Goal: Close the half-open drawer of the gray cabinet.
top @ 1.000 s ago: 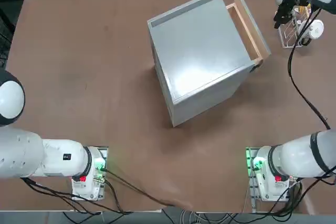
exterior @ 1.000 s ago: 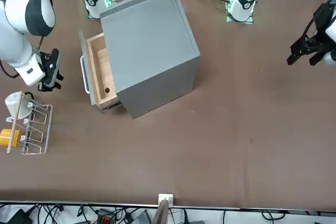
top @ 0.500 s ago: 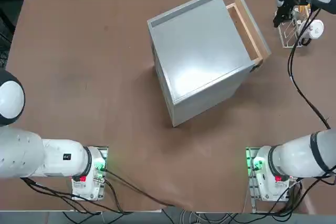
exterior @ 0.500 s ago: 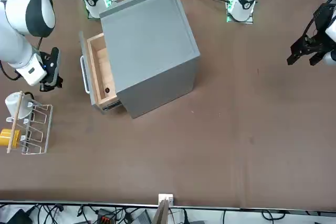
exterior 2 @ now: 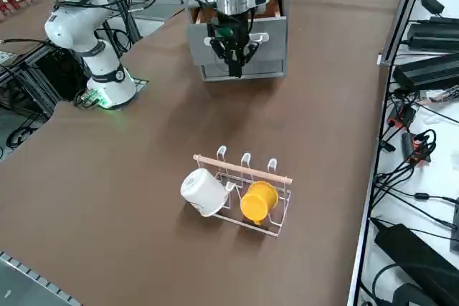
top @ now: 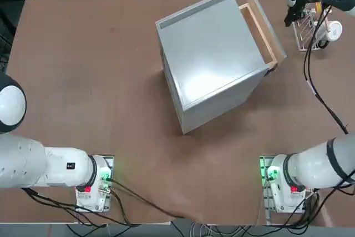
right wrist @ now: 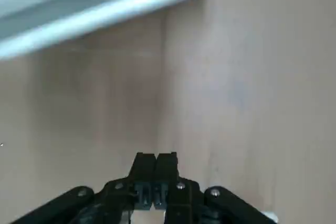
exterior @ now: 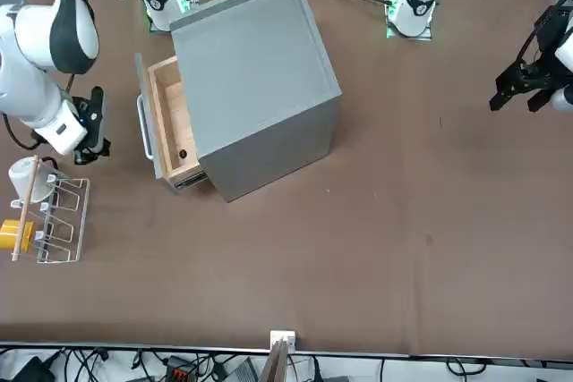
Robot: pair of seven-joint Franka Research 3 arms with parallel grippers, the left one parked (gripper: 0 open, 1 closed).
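Just outside the drawer [exterior: 166,123] front of the gray cabinet [exterior: 255,78], the right gripper [exterior: 93,146], fingers pressed together and empty, hangs near its handle.

Worktop [top: 83,70]: wide, matte brown, filling most of every view.
Edge rail [exterior 2: 401,12]: metal strip along the worktop's side.
Beyond the rail: black power boxes [exterior 2: 430,69] and tangled cables [exterior 2: 409,177].
Floor [exterior 2: 18,116]: gray, beside aluminium frame legs.
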